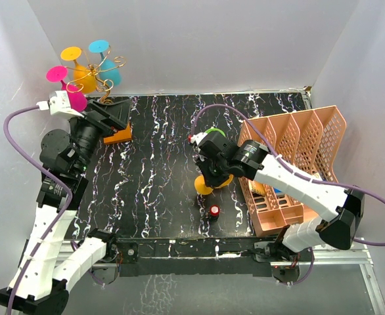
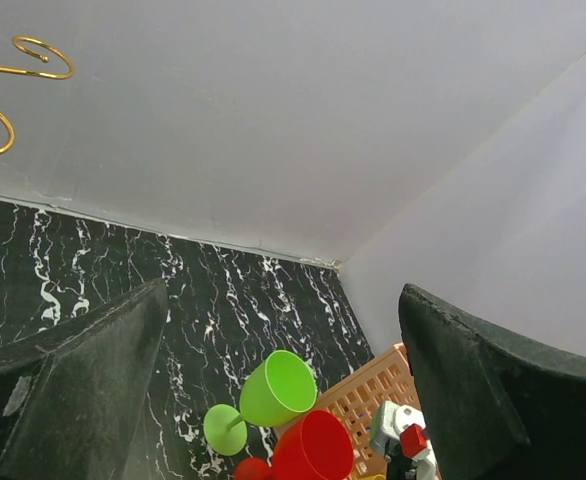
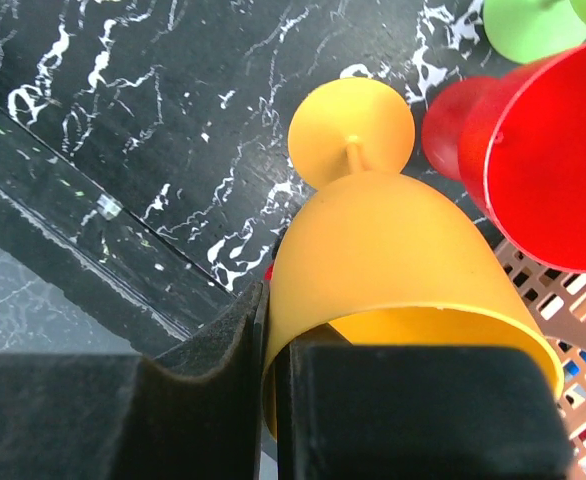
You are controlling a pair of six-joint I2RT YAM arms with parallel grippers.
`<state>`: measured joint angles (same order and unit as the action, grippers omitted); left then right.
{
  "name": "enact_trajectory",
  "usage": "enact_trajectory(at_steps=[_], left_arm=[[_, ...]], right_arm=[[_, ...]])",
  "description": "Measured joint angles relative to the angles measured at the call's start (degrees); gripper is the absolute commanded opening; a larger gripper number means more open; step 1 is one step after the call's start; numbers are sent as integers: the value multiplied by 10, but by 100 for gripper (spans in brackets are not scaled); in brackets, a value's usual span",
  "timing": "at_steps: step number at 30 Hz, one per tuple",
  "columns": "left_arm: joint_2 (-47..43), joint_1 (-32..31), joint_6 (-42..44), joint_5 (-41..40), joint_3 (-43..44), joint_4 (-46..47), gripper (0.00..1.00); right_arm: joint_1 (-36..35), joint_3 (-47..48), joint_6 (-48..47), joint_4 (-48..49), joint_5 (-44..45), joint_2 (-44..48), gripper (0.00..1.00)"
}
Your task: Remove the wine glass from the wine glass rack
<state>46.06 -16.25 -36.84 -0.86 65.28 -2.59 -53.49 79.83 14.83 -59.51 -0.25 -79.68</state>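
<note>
1. The black marbled table carries a salmon lattice basket on its right side. The wine glass rack stands at the far-left corner.
2. Several glasses hang on the rack, including a cyan-footed glass and a magenta-footed glass.
3. The left gripper sits just beside the rack with its jaws spread wide and nothing between them.
4. The right gripper is mid-table, pinching the rim of the yellow wine glass, which is tilted with its foot pointing away.
5. A red glass and a green glass lie close by.
6. This looks like the set-down. I would lower the yellow glass gently onto bare table clear of the red bowl, then open only once it rests. I cannot tell whether it touches the table yet.
</note>
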Motion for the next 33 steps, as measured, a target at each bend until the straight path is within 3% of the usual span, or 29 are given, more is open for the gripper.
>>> enact_trajectory(at_steps=[33], left_arm=[[1, 0, 15, 0, 5, -10, 97]], right_arm=[[25, -84, 53, -48, 64, -7, 12]])
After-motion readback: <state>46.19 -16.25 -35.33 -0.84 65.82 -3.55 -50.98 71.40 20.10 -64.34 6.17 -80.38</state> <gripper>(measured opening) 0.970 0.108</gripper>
